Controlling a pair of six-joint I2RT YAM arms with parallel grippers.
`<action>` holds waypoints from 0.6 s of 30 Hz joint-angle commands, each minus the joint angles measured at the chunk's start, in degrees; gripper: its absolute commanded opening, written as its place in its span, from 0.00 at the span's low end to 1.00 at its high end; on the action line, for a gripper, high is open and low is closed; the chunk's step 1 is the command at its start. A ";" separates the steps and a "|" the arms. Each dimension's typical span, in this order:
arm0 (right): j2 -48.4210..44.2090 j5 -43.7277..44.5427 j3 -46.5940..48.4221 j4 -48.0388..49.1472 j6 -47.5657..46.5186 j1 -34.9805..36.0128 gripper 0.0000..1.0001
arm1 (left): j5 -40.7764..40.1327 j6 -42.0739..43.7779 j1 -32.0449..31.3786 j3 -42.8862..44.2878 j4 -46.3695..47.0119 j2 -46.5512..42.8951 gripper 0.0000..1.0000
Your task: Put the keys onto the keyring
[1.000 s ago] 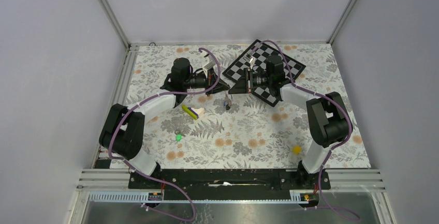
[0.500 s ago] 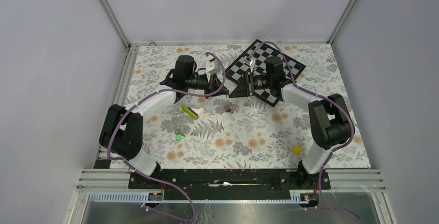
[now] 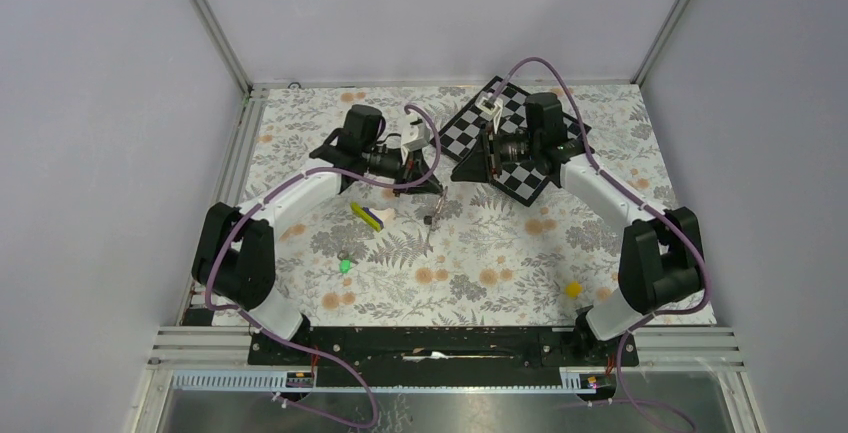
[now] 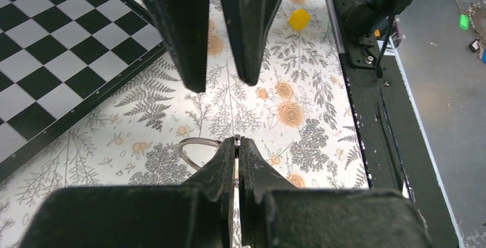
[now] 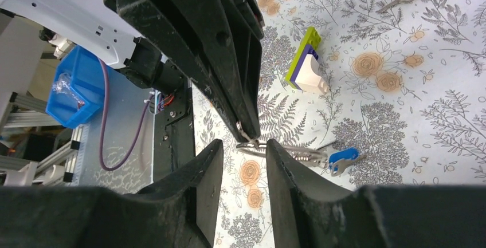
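The keyring (image 4: 195, 140) hangs above mid-table, clamped in the fully closed left gripper (image 4: 236, 142); a blue key (image 5: 344, 157) appears to hang from it. The right gripper (image 5: 243, 145), part open and empty, sits just right of the ring. Hold the ring steady; the green key (image 3: 345, 266), near left, remains to be fetched.

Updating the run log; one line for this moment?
left claw shut on keyring | right claw open | blue key on keyring | green key on table
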 commanded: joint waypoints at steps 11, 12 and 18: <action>0.66 2.24 5.52 -10.86 -11.42 4.63 0.34 | 4.17 -1.41 -1.53 1.50 0.21 -0.58 0.00; 0.55 2.50 5.41 -11.36 -12.08 4.80 0.34 | 4.12 -1.48 -1.53 1.52 0.20 -0.46 0.00; 0.34 4.62 4.65 -12.36 -13.73 5.37 0.32 | 4.40 -1.76 -1.53 1.81 0.22 -0.30 0.00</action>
